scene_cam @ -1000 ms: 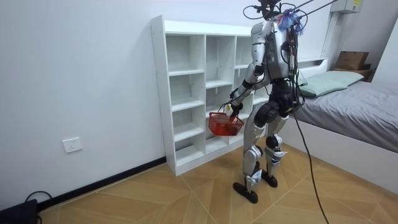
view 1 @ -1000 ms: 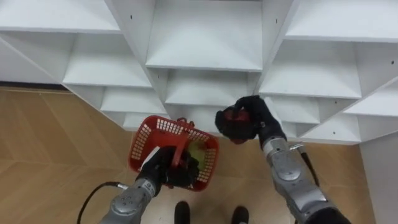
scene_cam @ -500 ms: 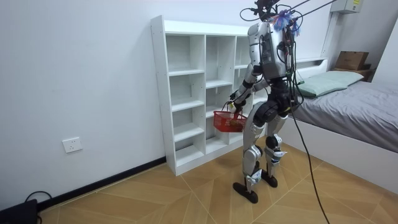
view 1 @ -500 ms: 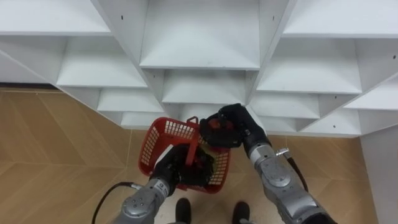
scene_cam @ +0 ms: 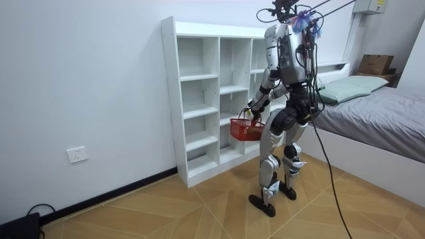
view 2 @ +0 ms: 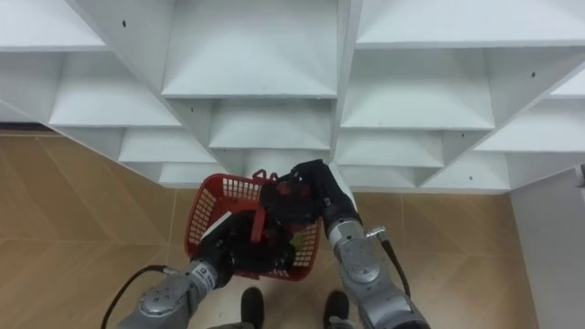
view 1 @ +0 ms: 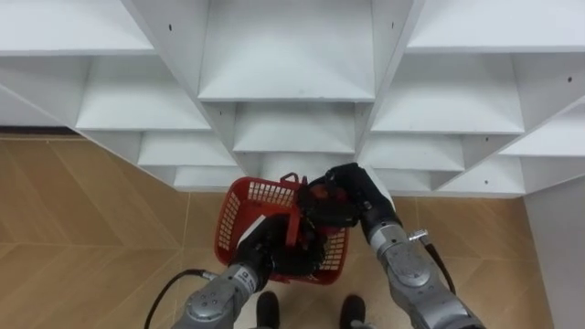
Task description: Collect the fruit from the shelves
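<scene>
- Over the far side of the basket, we are curling our right hand (view 1: 355,190) round a red fruit (view 1: 322,195). Its dark fingers are wrapping the fruit and holding it just above the rim.
- Just below, we are gripping the red handle (view 1: 294,217) with our left hand (view 1: 272,247), fingers closing round the bar. In this way we are carrying the red basket (view 1: 239,203) in front of our body.
- What is lying inside the basket we cannot tell, since both hands are covering it.
- Beyond the hands, we are looking down the white closet (view 1: 291,55), its shelves running in four columns.
- Beneath the basket, the wooden floor (view 1: 82,228) is showing.
- Seen in the room view, we are standing upright close before the closet with the basket at about hip level. A bed (scene_cam: 378,109) is lying behind us, toward the room view's right.
</scene>
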### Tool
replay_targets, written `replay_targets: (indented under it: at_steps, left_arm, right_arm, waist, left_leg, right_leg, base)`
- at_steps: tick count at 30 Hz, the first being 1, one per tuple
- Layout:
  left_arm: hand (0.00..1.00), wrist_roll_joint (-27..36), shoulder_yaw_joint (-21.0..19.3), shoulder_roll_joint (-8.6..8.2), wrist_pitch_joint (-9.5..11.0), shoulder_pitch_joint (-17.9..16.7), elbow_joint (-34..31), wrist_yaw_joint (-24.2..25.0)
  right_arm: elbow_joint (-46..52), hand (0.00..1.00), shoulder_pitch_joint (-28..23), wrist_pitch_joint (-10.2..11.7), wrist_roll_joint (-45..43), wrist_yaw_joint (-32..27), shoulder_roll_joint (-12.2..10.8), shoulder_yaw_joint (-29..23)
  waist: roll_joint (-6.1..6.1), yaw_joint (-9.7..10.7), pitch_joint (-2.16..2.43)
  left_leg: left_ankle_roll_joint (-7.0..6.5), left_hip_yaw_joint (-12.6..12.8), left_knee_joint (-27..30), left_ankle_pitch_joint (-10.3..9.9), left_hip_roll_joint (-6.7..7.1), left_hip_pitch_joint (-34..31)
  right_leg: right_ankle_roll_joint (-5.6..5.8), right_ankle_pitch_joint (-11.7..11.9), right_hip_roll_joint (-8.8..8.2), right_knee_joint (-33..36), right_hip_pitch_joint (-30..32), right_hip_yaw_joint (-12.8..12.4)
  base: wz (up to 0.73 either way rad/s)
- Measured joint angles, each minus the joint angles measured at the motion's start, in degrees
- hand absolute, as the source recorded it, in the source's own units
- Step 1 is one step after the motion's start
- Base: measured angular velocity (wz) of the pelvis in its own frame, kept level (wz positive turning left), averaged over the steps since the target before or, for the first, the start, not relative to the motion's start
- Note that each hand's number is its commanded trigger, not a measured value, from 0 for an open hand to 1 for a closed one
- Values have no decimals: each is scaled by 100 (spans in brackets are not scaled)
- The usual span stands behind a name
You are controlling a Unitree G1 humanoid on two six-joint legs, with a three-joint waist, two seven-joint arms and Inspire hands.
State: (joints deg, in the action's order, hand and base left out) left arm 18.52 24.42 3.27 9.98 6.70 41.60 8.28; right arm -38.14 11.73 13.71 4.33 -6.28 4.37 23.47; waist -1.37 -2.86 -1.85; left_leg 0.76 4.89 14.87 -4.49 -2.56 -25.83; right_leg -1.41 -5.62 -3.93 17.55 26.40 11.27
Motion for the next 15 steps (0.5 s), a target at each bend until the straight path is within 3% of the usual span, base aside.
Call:
replay_targets:
  at_steps: [7,15]
  left_arm:
    - [100,9,-5,3,0,6,-3,0]
    - [100,300,-13,5,0,17,-15,34]
  right_arm:
    - [-5,100,1,13,-4,-7,2,0]
    - [-166,100,69,202,-19,-58,2,-23]
  waist:
    - [-11,-18,-7]
    - [-7,-34,-9]
  left_leg:
    - [2,12,0,-1,-12,-37]
    - [2,58,0,-1,-21,-51]
  right_leg:
    - [-1,0,6,-10,24,-20]
    - [-4,2,13,10,75,-76]
  base:
    - [0]
    - [-2]
